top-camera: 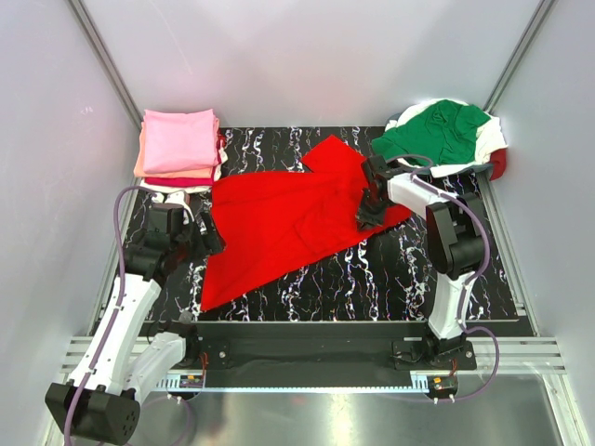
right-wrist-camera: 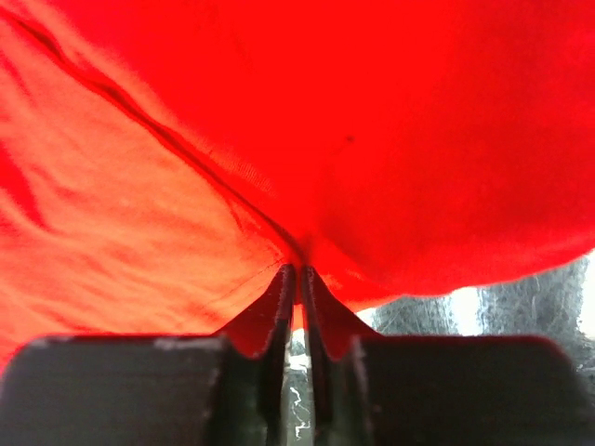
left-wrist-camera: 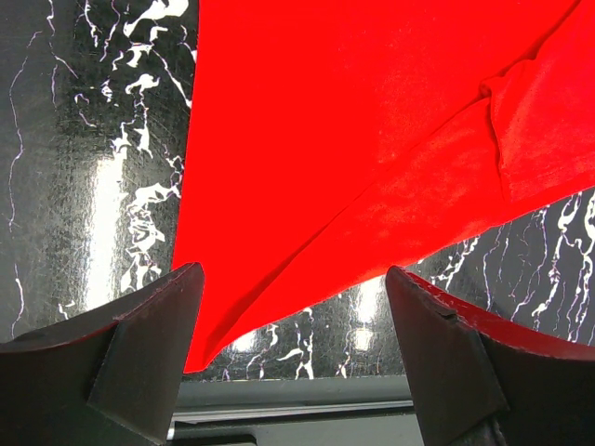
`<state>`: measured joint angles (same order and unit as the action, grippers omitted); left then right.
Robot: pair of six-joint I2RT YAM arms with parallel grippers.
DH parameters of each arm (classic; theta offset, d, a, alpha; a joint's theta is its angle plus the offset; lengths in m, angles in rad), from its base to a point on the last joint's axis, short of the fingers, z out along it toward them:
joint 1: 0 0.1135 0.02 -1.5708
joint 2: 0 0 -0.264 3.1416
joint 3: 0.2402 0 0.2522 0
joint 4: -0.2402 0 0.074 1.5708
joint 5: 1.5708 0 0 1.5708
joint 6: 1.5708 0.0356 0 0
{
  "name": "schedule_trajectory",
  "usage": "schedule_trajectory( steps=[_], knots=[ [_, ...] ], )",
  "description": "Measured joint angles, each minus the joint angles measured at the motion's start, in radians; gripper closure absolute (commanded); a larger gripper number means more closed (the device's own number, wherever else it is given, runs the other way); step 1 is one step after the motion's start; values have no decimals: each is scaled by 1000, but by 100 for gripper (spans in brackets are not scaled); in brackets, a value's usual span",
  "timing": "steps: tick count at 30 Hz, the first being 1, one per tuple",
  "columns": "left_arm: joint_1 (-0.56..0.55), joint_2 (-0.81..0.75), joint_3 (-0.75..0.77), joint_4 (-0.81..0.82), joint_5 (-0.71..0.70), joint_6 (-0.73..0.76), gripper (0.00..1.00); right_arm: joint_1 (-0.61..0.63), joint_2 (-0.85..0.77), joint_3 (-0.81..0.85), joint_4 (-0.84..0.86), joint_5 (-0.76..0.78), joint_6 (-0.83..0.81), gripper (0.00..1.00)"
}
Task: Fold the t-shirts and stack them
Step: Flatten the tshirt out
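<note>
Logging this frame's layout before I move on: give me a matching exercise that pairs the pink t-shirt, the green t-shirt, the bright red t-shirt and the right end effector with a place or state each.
Things:
1. pink t-shirt
2. green t-shirt
3. bright red t-shirt
4. right end effector

Places or states:
A. spread out in the middle
B. crumpled, at the far right corner
C. shut on red cloth
D. folded, at the far left corner

Pairs: 1-D; 2-B; 3-A; 4-C
</note>
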<state>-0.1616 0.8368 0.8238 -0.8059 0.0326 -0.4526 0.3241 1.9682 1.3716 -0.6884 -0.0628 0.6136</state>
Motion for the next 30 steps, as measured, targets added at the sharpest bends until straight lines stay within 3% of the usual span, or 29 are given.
schedule_trajectory(
  steps=[1,9,12,20,26,30],
  knots=[
    [1,0,0,0,0,0,15,0,-7,-2,0,-2,0,100],
    [10,0,0,0,0,0,15,3,-63,-23,-1,-10,4,100],
    [15,2,0,1,0,0,15,3,-170,-58,-29,-4,8,100],
    [20,2,-6,16,14,1,15,5,-776,-245,-173,-5,81,100],
    [23,2,-15,16,18,2,15,6,-1221,-490,-413,-29,222,100],
    [23,2,-15,16,24,5,15,8,-1447,-557,-576,-73,323,100]
  ],
)
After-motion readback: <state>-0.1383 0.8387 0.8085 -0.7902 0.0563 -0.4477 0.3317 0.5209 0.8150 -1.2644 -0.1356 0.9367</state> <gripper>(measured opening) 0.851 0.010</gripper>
